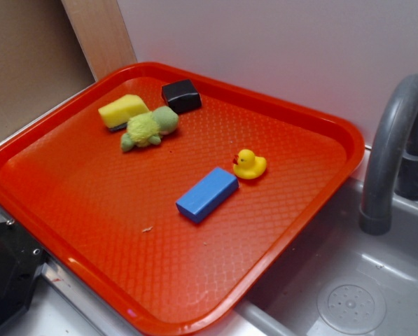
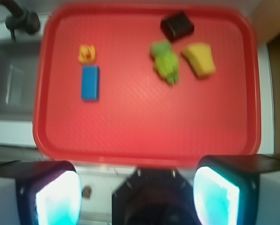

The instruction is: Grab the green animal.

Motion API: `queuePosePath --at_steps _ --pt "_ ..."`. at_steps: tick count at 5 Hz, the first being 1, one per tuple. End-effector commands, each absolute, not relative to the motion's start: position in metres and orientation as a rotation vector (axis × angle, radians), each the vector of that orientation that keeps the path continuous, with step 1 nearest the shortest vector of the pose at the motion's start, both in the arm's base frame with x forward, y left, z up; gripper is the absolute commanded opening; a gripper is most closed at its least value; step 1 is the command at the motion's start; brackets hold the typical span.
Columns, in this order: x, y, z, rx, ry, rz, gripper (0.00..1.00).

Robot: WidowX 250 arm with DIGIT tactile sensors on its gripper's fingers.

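The gripper (image 2: 137,197) hangs above the near edge of the tray (image 2: 130,136), its two fingers (image 2: 57,197) spread wide with nothing between them — both pads glow pale in the wrist view, well short of any object. Out across the red tray, the turtle (image 2: 165,62) lies toward the far side, its pale green head pointing at the black block (image 2: 177,26) just beyond it and its fuzzy yellow-green shell beside the sponge (image 2: 199,58). In the exterior view the turtle (image 1: 149,128) touches the sponge (image 1: 123,110) along one side, and the black block (image 1: 181,95) sits just past its head, close to the tray's back rim (image 1: 279,105). Well apart from that cluster — nearer the sink side — the duck (image 1: 249,164) stands upright with the blue block (image 1: 207,194) lying flat just beside it. Off the tray, a grey faucet (image 1: 394,147) arches over the sink (image 1: 349,301).
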State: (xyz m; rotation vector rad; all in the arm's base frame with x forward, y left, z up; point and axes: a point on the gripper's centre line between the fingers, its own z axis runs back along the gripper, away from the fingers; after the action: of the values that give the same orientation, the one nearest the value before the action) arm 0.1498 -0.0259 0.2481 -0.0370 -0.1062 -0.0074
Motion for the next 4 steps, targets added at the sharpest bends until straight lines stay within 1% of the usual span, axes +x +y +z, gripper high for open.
queuePosePath --at_steps 1,2,3,4 --pt "0.182 -0.010 0.265 0.006 -0.178 0.050 1.00" --pt "0.229 0.018 0.215 0.122 -0.145 -0.074 1.00" --pt "0.264 0.029 0.163 0.130 -0.098 -0.139 1.00" --pt "0.275 0.034 0.118 0.132 -0.055 -0.151 1.00"
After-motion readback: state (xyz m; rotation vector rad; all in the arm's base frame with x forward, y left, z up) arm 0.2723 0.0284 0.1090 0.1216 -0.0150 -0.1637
